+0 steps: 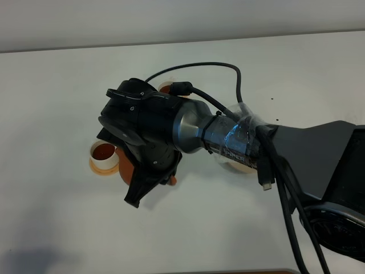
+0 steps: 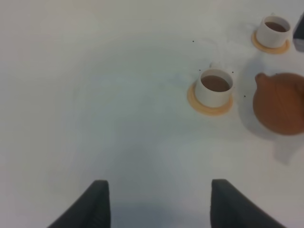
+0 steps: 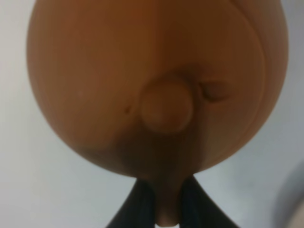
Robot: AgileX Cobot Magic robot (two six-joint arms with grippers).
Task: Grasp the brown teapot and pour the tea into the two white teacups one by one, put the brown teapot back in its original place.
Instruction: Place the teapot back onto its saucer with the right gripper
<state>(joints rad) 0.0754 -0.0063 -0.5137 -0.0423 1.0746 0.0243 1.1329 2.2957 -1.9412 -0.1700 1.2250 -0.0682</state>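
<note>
Tea filled both white teacups (image 2: 214,88) mid-tabletop. Right gripper (image 3: 167,209) pinched the brown teapot (image 3: 156,85) by its handle, aloft beside them; left gripper (image 2: 159,204) stood spread, empty. Best level it, then lower squarely onto the beige disc (image 1: 242,165).

White table (image 2: 95,95) bears two orange coasters (image 2: 209,107), each under a cup.

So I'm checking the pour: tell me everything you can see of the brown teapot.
The brown teapot is squat, round, matte reddish-brown clay with a knobbed lid. The right gripper is shut on its handle. It sits beside the nearer white teacup, not touching it. Its underside is hidden.
</note>
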